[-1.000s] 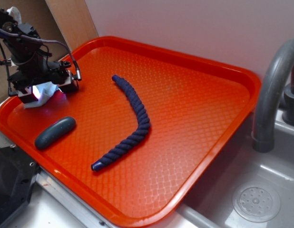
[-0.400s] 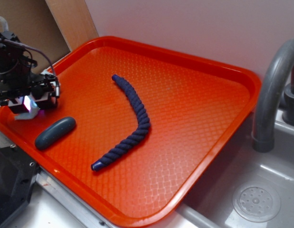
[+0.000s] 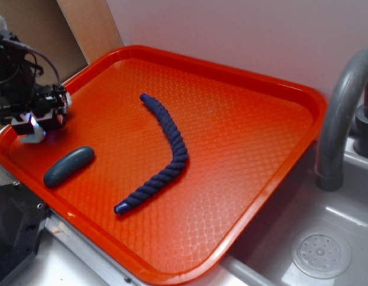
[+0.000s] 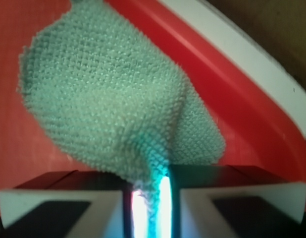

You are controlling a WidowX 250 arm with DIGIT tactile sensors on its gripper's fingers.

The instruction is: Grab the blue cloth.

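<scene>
Since a second ago the pincer (image 4: 151, 206) has carried toward the tray (image 3: 243, 77) edge | clamped on blue cloth (image 4: 113, 109) | grasp looks secure.

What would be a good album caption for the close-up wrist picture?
Gripper shut on the blue cloth, pale woven fabric pinched between its fingers above the red tray.

Exterior view: black robot arm (image 3: 14, 65) is running off the frame at 9 o'clock; the pale woven cloth (image 3: 34, 136) is showing only as a sliver under the gripper (image 3: 36, 122). Grey curved faucet (image 3: 342, 113) is being cropped at 3 o'clock. Wrist view: cloth's pinched end (image 4: 148, 198) is washing out in glare between the closed fingers.
</scene>
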